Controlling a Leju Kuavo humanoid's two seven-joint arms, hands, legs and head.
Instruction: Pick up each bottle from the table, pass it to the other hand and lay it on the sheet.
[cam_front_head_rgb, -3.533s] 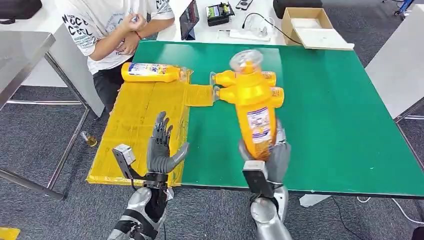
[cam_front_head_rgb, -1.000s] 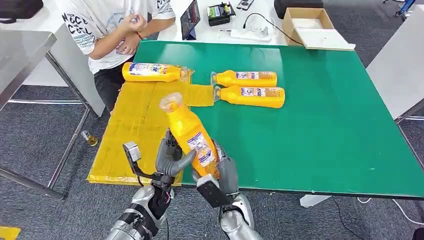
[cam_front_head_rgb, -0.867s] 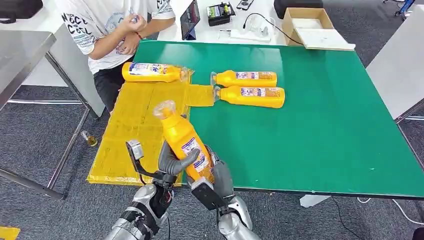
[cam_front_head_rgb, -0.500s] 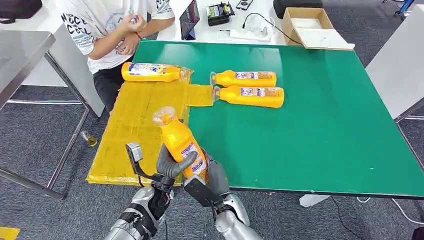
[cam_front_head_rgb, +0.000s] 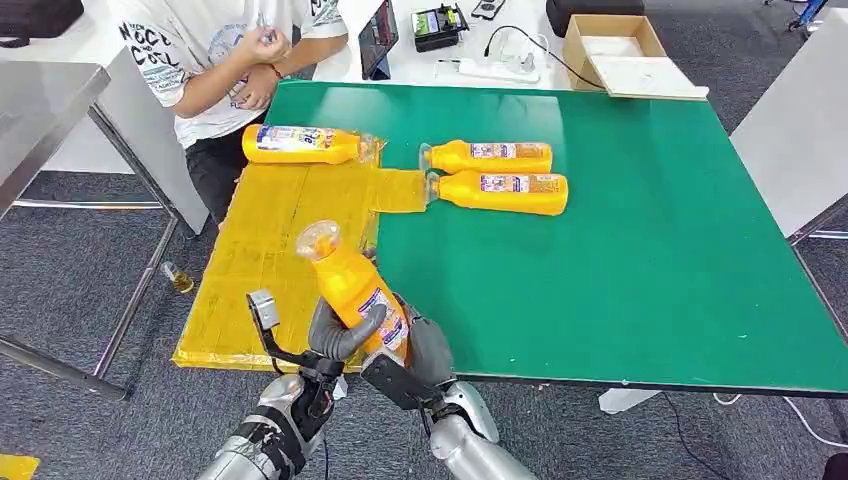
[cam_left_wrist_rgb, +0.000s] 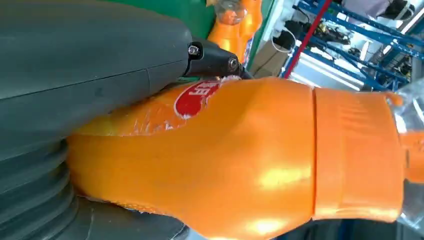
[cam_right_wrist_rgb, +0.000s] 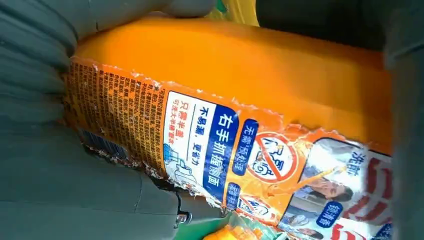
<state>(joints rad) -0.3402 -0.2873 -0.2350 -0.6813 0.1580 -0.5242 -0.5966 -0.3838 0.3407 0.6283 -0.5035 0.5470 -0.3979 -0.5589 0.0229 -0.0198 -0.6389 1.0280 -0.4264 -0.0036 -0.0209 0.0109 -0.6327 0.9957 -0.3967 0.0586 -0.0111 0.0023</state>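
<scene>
Item, left to right: my left hand (cam_front_head_rgb: 335, 335) wrapped around the bottle (cam_front_head_rgb: 352, 290), cap tilted over the yellow sheet (cam_front_head_rgb: 265, 250) at the bench (cam_front_head_rgb: 650, 250) edge; my right hand (cam_front_head_rgb: 425, 345) gripping its base. Risk: if either lets go before the left grip is firm, it could slip off the edge.

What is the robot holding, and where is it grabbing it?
An orange bottle, gripped around its lower body at the label by both the left hand and the right hand; its neck and cap stick out free.
</scene>
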